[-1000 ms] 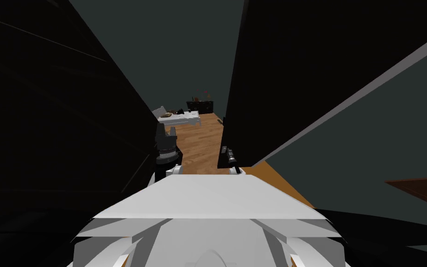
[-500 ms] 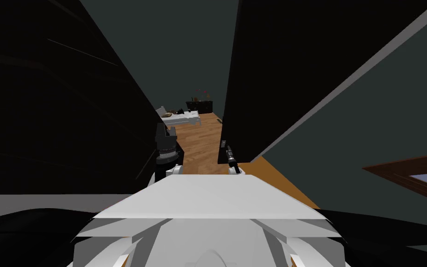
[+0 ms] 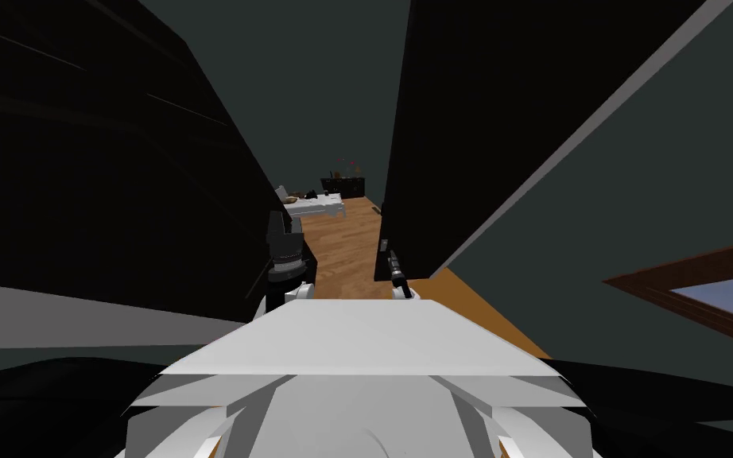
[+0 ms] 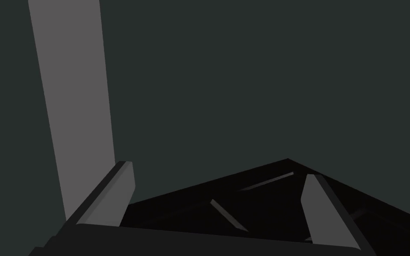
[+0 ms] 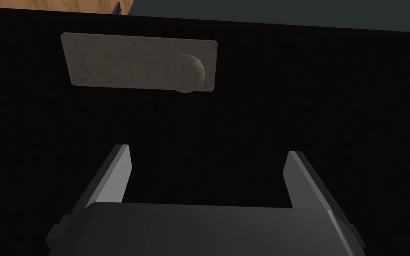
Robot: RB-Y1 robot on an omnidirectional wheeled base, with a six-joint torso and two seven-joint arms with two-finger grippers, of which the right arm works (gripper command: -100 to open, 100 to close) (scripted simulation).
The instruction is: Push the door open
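Right gripper (image 5: 208, 150), fingers spread, faces the door (image 5: 333, 89), knob (image 5: 187, 71) just ahead; door seems ajar; next, press forward steadily.

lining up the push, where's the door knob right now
In the right wrist view the round knob sits on a grey plate on the black door, ahead of the open right gripper.

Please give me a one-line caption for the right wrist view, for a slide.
Open right end effector facing the black door, with the grey handle plate and its round knob ahead.
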